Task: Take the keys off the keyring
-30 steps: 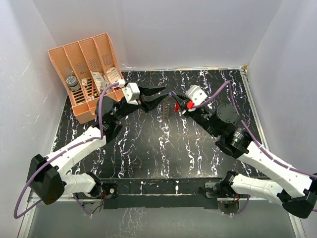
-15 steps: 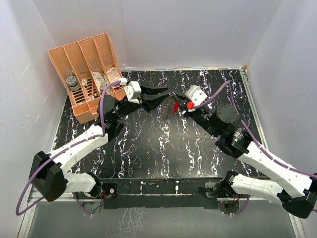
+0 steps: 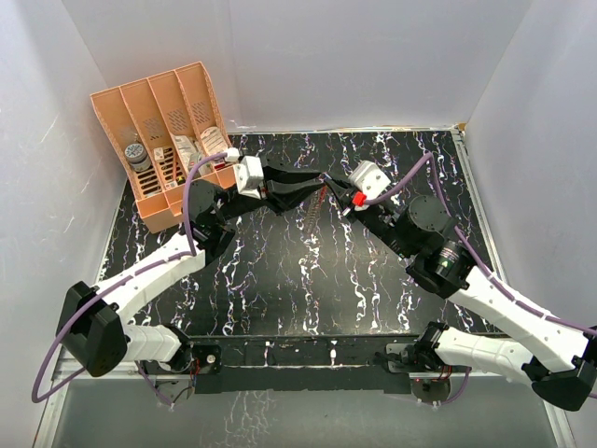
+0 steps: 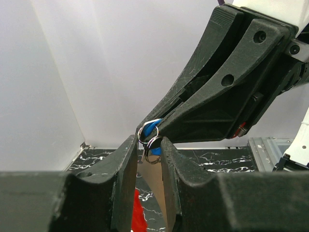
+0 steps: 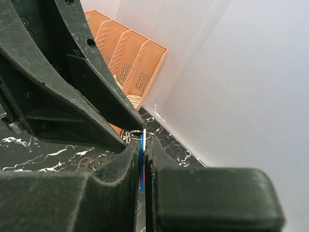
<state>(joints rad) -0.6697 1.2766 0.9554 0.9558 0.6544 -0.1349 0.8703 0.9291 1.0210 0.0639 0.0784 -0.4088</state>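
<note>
My right gripper (image 3: pixel 327 187) is shut on a blue-headed key (image 5: pixel 142 162), held edge-on between its pads above the middle of the table. Thin silvery rings (image 4: pixel 150 137) with the blue key heads (image 4: pixel 153 128) stick out past its tips. My left gripper (image 3: pixel 314 184) faces it tip to tip, jaws narrowly apart with the rings between the fingertips (image 4: pixel 128 153). The rings also show in the right wrist view (image 5: pixel 136 135). A red part of the keyring fob (image 4: pixel 137 212) hangs below. A dark ribbed piece (image 3: pixel 311 213) dangles under the grippers.
An orange slotted organizer (image 3: pixel 166 140) holding small items stands at the back left, and shows in the right wrist view (image 5: pixel 130 63). The black marbled tabletop (image 3: pixel 308 280) is walled in by white panels on three sides.
My left gripper has moved right toward the right gripper and its jaws have narrowed around the rings. The right gripper has stayed in place, holding the key.
</note>
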